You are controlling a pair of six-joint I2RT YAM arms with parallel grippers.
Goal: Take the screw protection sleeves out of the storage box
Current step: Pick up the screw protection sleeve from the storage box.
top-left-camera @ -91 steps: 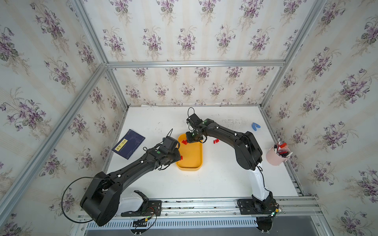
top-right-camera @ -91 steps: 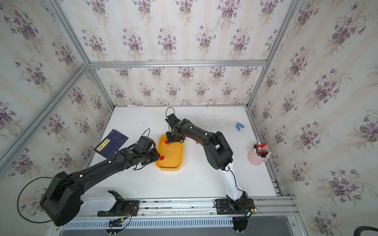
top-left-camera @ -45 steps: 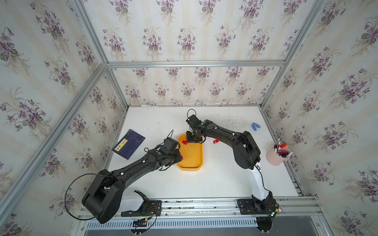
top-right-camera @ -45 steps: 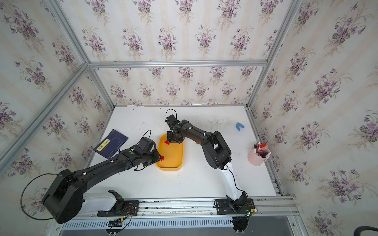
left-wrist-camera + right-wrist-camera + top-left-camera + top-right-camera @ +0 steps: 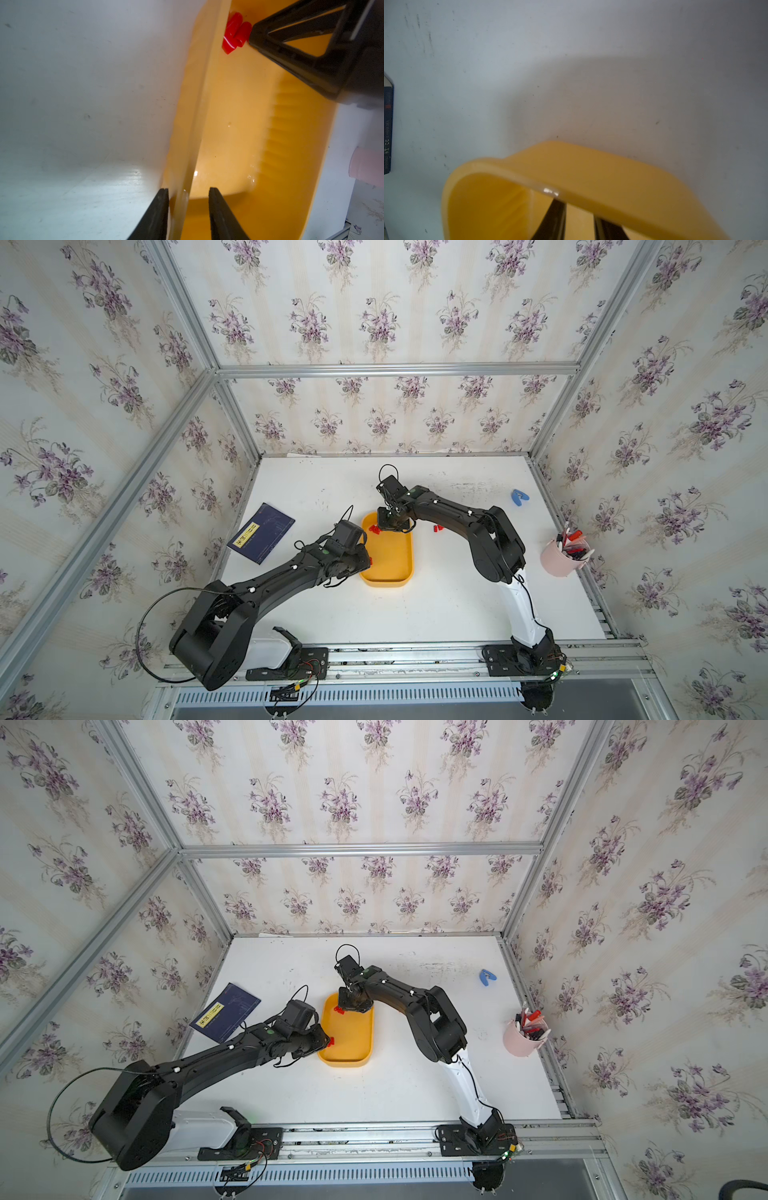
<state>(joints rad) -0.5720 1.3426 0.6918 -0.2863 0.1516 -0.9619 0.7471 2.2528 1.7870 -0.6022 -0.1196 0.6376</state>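
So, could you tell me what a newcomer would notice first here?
The yellow-orange storage box mid-table stands out, both arms meeting at it. Bright red screw protection sleeves lie at its far end by the right end effector; the left end effector straddles a side rim.

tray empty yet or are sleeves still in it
Not empty: at least two red sleeves lie at one end inside the tray.

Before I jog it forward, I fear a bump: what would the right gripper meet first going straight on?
Probably the curved end wall of the shallow yellow-orange plastic tray: the right gripper sits inside it, fingertips hidden behind that rim. The tray floor might come first; depth is unclear.
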